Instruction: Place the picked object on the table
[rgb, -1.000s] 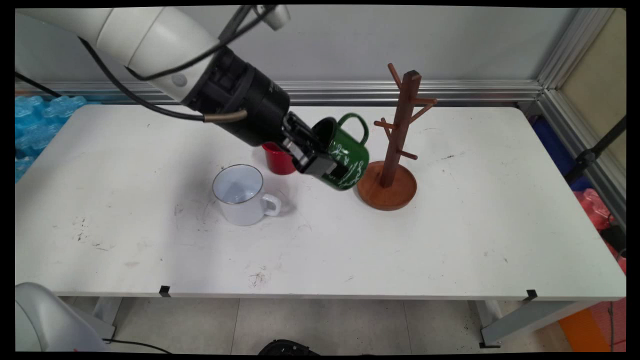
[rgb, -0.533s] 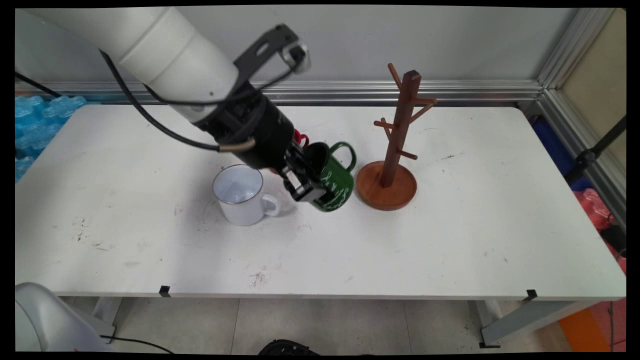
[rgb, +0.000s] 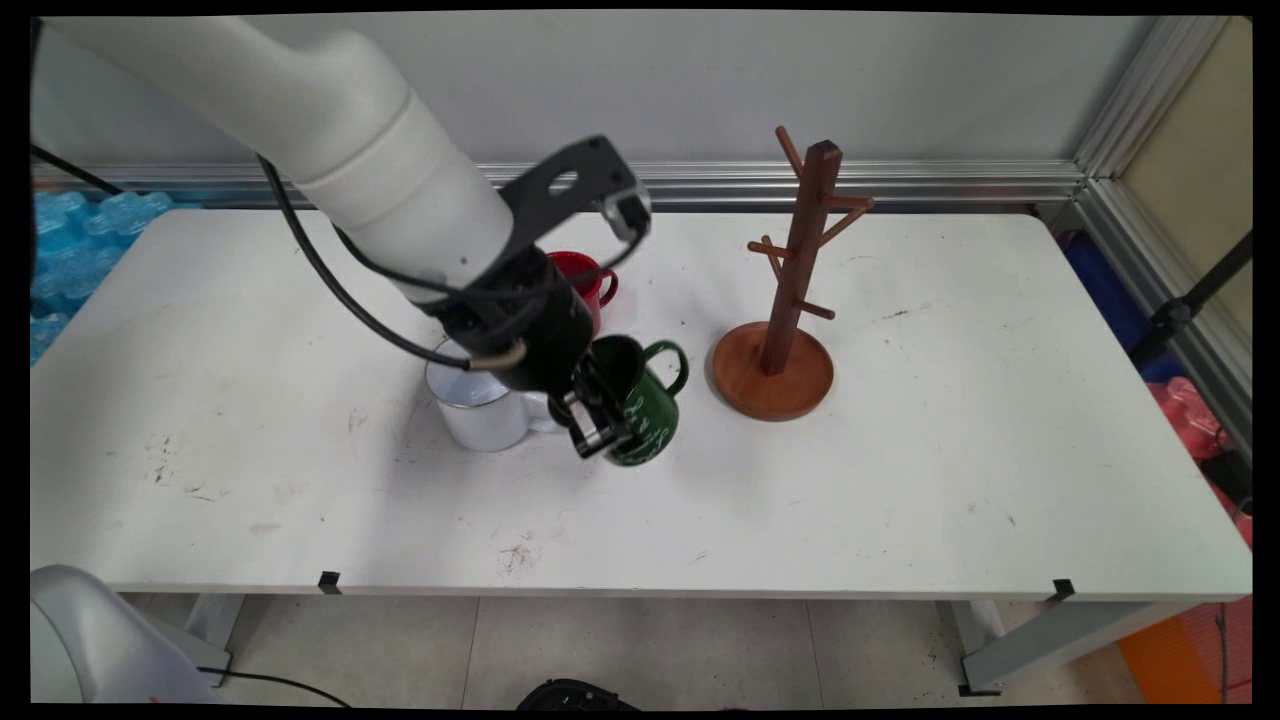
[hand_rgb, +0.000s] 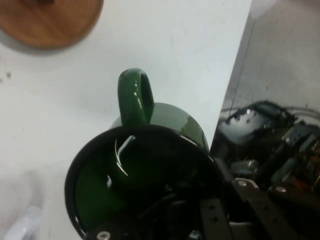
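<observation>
Now the gripper (rgb: 597, 425) has come down and toward the near side since a second ago, carrying the green mug (rgb: 640, 403) away from the wooden mug tree (rgb: 790, 290) and low over the white table (rgb: 900, 480). Its fingers are closed on the mug's rim, one inside the cup and one outside, and the mug hangs tilted with its handle pointing toward the tree.

Just to the gripper's left stands the white mug (rgb: 470, 415), partly covered by the wrist; earlier it was fully in sight. Behind the gripper, the red mug (rgb: 590, 285) shows more of itself than before, rim and handle both clear, where a second ago only a part peeked out from under the arm. To the gripper's right the mug tree stands upright on its round base, unmoved, with a wider gap to the green mug than before.

The hand view shows the green mug (hand_rgb: 145, 175) from above: its dark glossy inside and the handle pointing at the tree's round base (hand_rgb: 47, 20), which the main view cannot give. The main view alone shows the white lettering on the mug's side.
</observation>
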